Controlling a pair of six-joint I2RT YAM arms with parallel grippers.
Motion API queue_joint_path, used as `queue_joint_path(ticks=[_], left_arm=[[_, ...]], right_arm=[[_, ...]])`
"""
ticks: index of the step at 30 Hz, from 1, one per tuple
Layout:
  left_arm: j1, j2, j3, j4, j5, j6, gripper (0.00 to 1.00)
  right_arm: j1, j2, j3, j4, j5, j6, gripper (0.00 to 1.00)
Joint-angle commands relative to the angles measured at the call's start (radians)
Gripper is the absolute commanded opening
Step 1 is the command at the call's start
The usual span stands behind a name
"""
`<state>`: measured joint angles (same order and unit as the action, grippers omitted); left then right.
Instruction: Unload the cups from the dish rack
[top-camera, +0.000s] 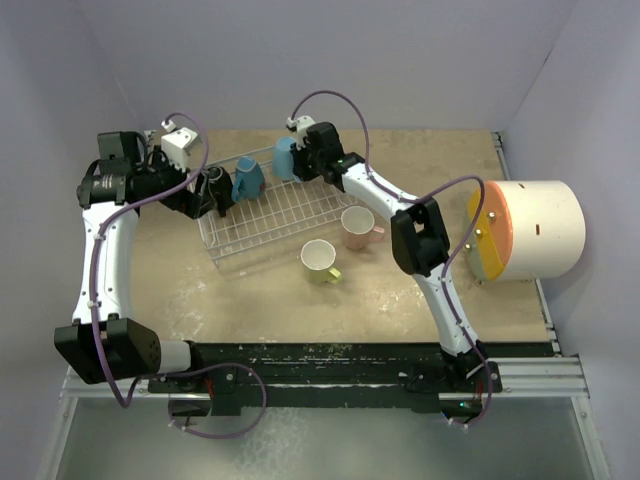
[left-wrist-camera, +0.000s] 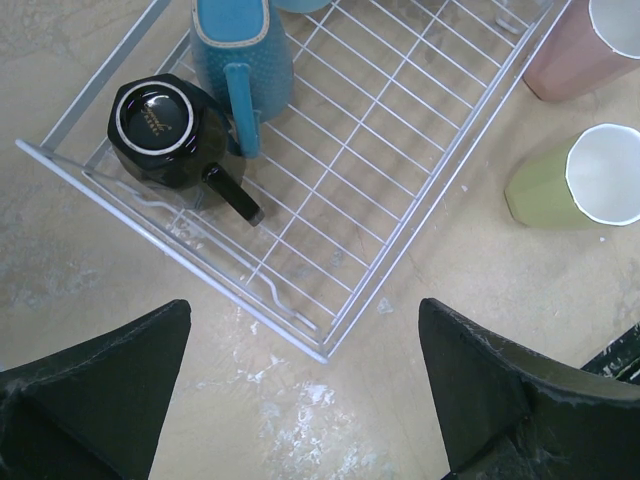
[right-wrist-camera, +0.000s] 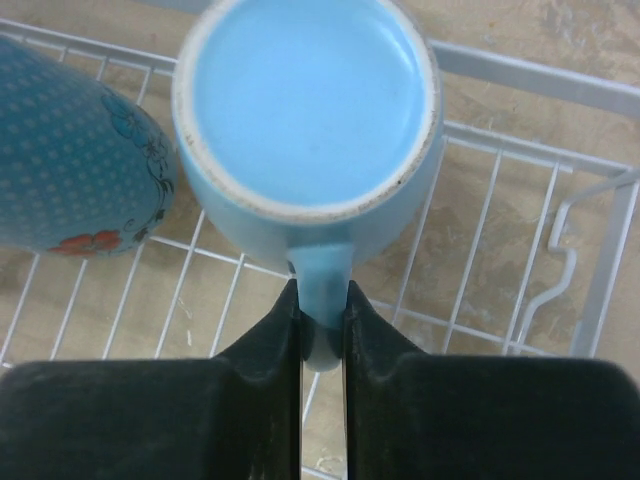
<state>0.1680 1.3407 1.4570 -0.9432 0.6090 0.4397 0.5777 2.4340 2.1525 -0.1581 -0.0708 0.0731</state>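
**Right gripper** (right-wrist-camera: 322, 296): fingers clamped on either side of the handle of the plain blue mug (right-wrist-camera: 305, 105). This mug stands upside down at the far edge of the rack (top-camera: 285, 215), upper centre of the top view.

**Left gripper** (left-wrist-camera: 305, 315): jaws spread wide and empty, over the rack's left end. Below it are the upside-down black mug (left-wrist-camera: 160, 130) and, just beside that, the dotted blue mug (left-wrist-camera: 240, 50).

**Pink mug** (top-camera: 357, 227) and **green mug** (top-camera: 320, 260): upright on the table (top-camera: 250, 300), outside the rack, lower right of it.

**Handling (judged):** the mugs look like glazed ceramic, so rigid, fairly heavy for their size, slick, and liable to chip if knocked. A handle hold puts the weight to one side, so the mug may pivot between the fingers. A firm pinch close to the body and a straight lift clear of the wires seem the safest course.
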Motion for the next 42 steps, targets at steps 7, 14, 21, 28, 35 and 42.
queue_joint_path(ticks=[7, 14, 21, 28, 35, 42], left_arm=[[0.0, -0.104, -0.117, 0.151, 0.055, 0.132, 0.99], [-0.007, -0.193, -0.209, 0.286, 0.214, 0.296, 1.0], [-0.061, -0.309, -0.252, 0.345, 0.349, 0.517, 1.0], [-0.112, -0.485, -0.334, 0.565, 0.341, 0.616, 0.98], [-0.131, -0.603, -0.381, 0.461, 0.469, 0.882, 0.94], [-0.131, -0.619, -0.369, 0.372, 0.456, 0.994, 0.94]], right_arm=[[0.008, -0.188, -0.072, 0.12, -0.042, 0.064, 0.0], [0.009, -0.44, -0.18, 0.117, -0.12, 0.205, 0.0], [0.008, -0.747, -0.437, 0.177, -0.3, 0.506, 0.0], [0.028, -1.025, -0.846, 0.489, -0.447, 0.881, 0.0], [0.141, -1.125, -0.923, 0.533, -0.405, 1.002, 0.0], [0.209, -1.103, -1.01, 0.737, -0.422, 1.188, 0.0]])
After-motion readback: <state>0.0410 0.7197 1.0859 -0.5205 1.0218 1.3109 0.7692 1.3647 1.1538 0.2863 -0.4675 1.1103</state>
